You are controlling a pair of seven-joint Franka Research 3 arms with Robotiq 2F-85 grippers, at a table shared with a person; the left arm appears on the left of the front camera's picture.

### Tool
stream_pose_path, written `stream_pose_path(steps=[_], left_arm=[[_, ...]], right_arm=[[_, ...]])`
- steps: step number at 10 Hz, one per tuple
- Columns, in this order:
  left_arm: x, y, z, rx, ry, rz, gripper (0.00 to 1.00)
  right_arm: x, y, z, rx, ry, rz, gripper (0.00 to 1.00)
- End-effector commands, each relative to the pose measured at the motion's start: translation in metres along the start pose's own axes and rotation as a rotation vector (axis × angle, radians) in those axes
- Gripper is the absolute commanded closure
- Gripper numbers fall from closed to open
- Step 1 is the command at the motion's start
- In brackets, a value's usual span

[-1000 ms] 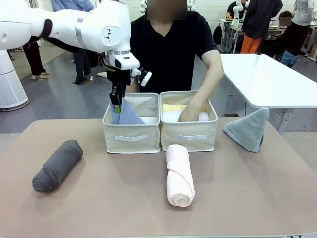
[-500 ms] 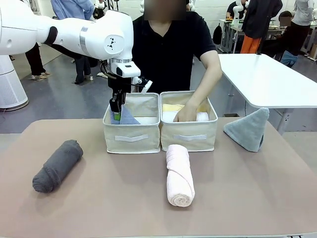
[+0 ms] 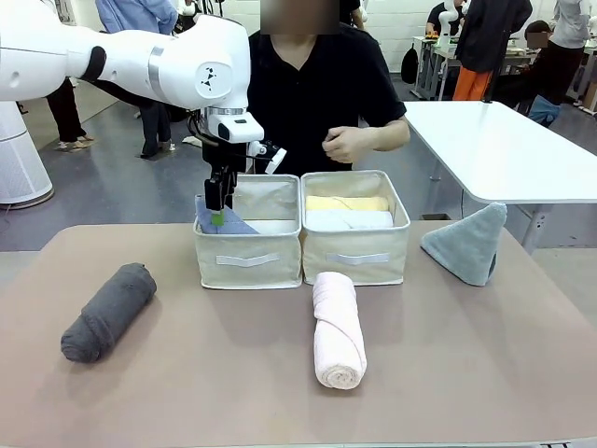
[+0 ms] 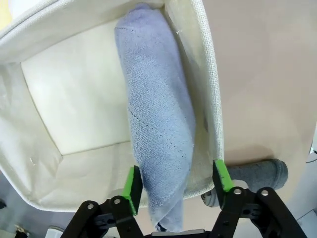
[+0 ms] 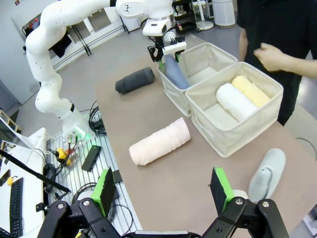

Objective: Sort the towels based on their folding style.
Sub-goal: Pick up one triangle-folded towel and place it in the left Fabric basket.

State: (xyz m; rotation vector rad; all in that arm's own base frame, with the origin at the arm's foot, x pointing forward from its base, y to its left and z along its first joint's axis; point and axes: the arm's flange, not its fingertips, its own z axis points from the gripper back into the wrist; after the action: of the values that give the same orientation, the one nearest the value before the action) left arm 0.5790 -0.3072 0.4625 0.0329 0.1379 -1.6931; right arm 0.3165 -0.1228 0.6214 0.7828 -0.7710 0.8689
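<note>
My left gripper point(image 3: 217, 200) hangs open over the left corner of the left basket point(image 3: 248, 262). The lavender-blue towel point(image 3: 226, 224) lies inside, leaning on the basket's wall. In the left wrist view that blue towel point(image 4: 158, 119) runs up between the spread green pads point(image 4: 132, 182), free of them. Yellow point(image 3: 347, 203) and white point(image 3: 347, 219) rolls lie in the right basket point(image 3: 356, 259). On the table lie a pink roll point(image 3: 338, 329), a dark grey roll point(image 3: 107, 311) and a grey-green triangle fold point(image 3: 466, 243). My right gripper point(image 5: 163, 191) is open high above the table, holding nothing.
A person stands behind the baskets with a hand point(image 3: 343, 145) raised at chest height. A white table point(image 3: 504, 149) stands at the back right. Bare brown tabletop point(image 3: 215, 373) lies between the dark grey and pink rolls.
My left gripper opened and let go of the lavender-blue towel, which sank into the left basket. The person's hand came up out of the right basket.
</note>
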Motion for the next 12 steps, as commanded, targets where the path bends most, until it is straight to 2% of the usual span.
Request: stream_pose_path(steps=[1, 5, 6, 7, 8, 12], left_arm=[[-0.005, -0.002, 0.003, 0.001, -0.007, -0.016, 0.00], [-0.010, -0.004, 0.009, 0.001, -0.018, -0.010, 0.00], [-0.024, -0.014, 0.024, 0.011, -0.057, -0.009, 0.00], [-0.053, -0.033, 0.049, 0.009, -0.159, -0.015, 0.00], [-0.099, -0.065, 0.075, 0.019, -0.287, -0.013, 0.00], [-0.256, -0.186, 0.115, 0.183, -0.654, 0.103, 0.00]], right_arm=[[0.001, 0.000, -0.002, 0.011, -0.011, 0.009, 0.00], [0.001, 0.000, -0.002, 0.011, -0.011, 0.009, 0.00], [0.001, 0.000, -0.002, 0.011, -0.011, 0.009, 0.00], [0.001, 0.000, -0.002, 0.011, -0.011, 0.009, 0.00], [0.001, 0.000, -0.002, 0.011, -0.011, 0.009, 0.00], [0.001, 0.000, -0.002, 0.011, -0.011, 0.009, 0.00]])
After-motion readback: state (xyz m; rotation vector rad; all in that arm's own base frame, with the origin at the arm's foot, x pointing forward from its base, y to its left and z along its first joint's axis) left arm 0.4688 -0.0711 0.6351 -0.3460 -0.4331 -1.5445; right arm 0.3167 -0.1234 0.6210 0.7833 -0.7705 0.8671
